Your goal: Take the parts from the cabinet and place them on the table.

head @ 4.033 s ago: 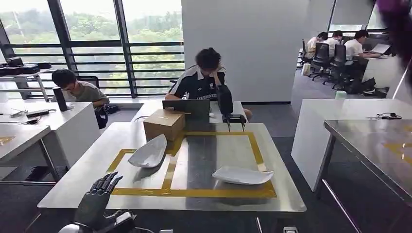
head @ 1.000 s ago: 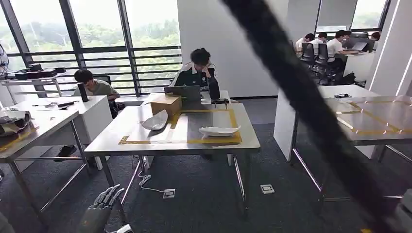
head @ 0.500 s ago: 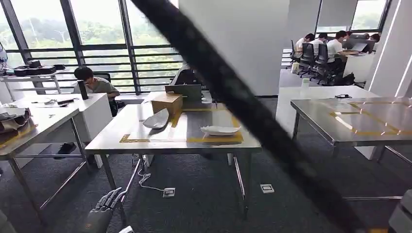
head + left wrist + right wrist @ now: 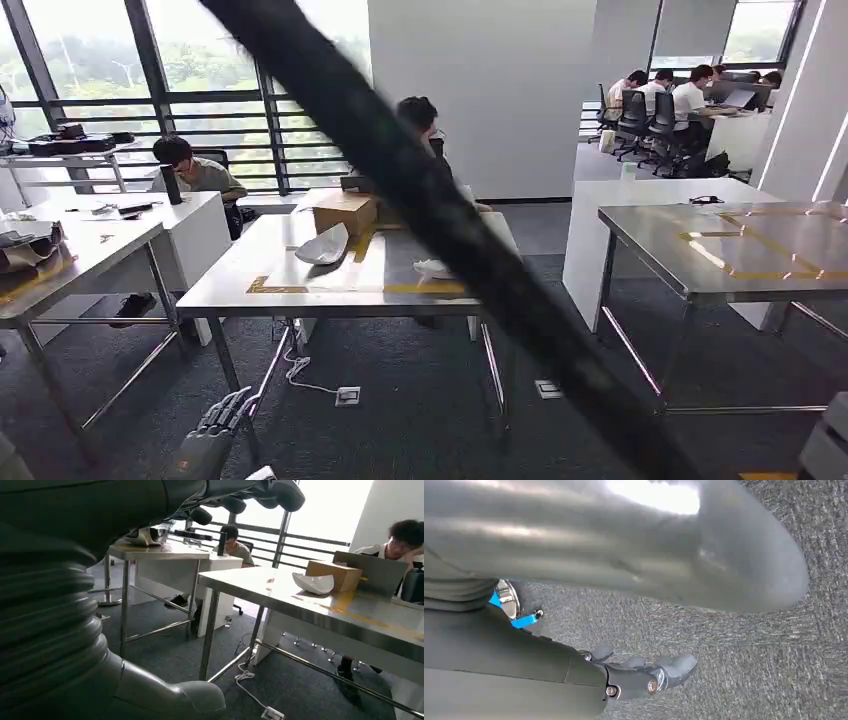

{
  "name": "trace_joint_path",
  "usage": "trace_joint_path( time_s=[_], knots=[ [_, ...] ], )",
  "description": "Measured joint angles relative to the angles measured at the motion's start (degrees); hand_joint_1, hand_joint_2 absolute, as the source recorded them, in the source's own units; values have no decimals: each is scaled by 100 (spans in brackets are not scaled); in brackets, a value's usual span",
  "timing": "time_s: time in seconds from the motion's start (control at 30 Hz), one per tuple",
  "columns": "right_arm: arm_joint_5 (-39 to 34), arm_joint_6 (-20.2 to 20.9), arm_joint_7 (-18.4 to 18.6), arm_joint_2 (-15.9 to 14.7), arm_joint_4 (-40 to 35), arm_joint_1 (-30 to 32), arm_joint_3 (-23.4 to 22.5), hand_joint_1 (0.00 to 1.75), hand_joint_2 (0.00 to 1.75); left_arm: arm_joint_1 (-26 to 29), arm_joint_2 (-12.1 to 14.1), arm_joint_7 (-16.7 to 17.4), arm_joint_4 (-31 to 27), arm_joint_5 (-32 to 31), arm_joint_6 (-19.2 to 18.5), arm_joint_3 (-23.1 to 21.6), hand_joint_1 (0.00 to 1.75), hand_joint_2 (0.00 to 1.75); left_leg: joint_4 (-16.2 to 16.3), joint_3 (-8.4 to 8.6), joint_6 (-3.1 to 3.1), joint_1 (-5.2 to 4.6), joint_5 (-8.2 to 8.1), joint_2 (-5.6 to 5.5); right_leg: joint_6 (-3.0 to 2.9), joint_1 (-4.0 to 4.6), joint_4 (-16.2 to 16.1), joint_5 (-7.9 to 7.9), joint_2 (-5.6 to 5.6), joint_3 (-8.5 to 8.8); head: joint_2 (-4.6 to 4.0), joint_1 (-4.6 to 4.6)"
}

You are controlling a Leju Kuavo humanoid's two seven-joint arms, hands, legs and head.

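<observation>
Two white curved parts lie on the steel table (image 4: 300, 295) inside a yellow tape frame: one part (image 4: 322, 245) near the cardboard box (image 4: 343, 212), the other part (image 4: 435, 267) half hidden by a dark blurred band (image 4: 450, 240) that crosses the head view diagonally. The table stands some way ahead of me. My left hand (image 4: 210, 440) hangs low at the bottom left, fingers apart, holding nothing. The left wrist view shows the same white part (image 4: 312, 582) and box (image 4: 334, 575) on the table. My right hand (image 4: 644, 675) hangs over the carpet with fingers extended and nothing in them.
A second steel table (image 4: 740, 250) with yellow tape stands at the right. A steel desk (image 4: 70, 250) carrying items is at the left. People sit behind the table and at far desks. A floor socket (image 4: 347, 397) with a cable lies under the table.
The camera has drawn back from the table since four seconds ago, which now looks smaller and farther. The dark band has swept leftward across the view. My left hand stays low.
</observation>
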Motion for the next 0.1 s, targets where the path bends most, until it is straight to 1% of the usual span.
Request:
trace_joint_path(
  time_s=[0.1],
  knots=[
    [-2,2,11,0,0,0,-9,0,175,0,0,-20,2,7,-18,7,0,175,1,-1,0,0,0,0,1,0,0,1,0,0,0,0]
  ],
)
